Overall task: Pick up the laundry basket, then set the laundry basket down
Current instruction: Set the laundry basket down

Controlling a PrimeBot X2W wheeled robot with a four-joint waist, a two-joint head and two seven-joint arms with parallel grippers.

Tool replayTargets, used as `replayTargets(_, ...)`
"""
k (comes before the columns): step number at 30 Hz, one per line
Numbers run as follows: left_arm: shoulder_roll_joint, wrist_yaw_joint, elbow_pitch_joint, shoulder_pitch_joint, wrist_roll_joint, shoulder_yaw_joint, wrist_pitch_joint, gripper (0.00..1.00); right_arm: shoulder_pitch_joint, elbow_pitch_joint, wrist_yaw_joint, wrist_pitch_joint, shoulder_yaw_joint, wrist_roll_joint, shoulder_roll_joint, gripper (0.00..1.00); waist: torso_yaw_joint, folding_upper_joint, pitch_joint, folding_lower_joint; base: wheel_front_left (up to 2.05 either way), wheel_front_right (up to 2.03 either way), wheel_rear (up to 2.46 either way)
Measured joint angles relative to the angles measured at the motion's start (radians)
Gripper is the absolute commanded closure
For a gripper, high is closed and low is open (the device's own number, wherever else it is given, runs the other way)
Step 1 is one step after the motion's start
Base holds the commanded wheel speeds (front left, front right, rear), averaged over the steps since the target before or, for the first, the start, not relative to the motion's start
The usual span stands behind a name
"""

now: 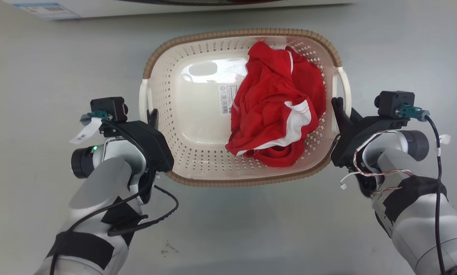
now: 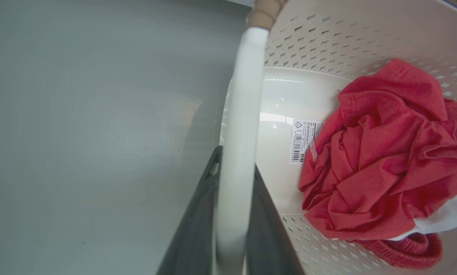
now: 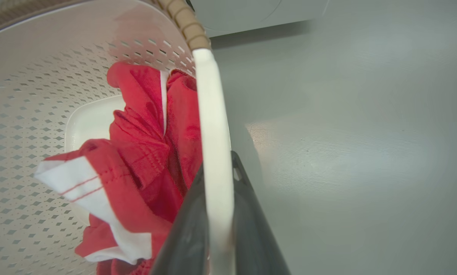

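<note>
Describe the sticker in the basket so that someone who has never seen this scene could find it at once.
Find the cream basket on the grey floor. On its glossy bottom, just left of the red garment in the head view, lies the sticker. It is the only flat printed thing there: a white label with a barcode.

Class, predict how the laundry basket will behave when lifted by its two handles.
Probably stiff: the laundry basket is moulded plastic. Likely light, holding only some red clothing. It may dip on the robot's right, where the clothing lies.
</note>
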Motion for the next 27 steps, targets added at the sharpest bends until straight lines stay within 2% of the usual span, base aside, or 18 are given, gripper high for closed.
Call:
replayTargets(12, -0.003, 0.001, 0.022, -0.054, 0.017, -0.003, -0.062, 1.0, -0.048, 0.023, -0.006, -0.045, 0.0, -0.002, 0.001, 1.0, 0.01, 0.0, 0.083, -0.0001, 0.0, 0.0, 0.0)
replayTargets(27, -0.008, -0.011, 0.056, -0.065, 0.017, -0.008, -0.075, 1.0, -0.066, 0.064, 0.005, -0.044, 0.013, -0.009, 0.007, 1.0, 0.012, -0.0003, 0.085, -0.0001, 0.0, 0.0, 0.0)
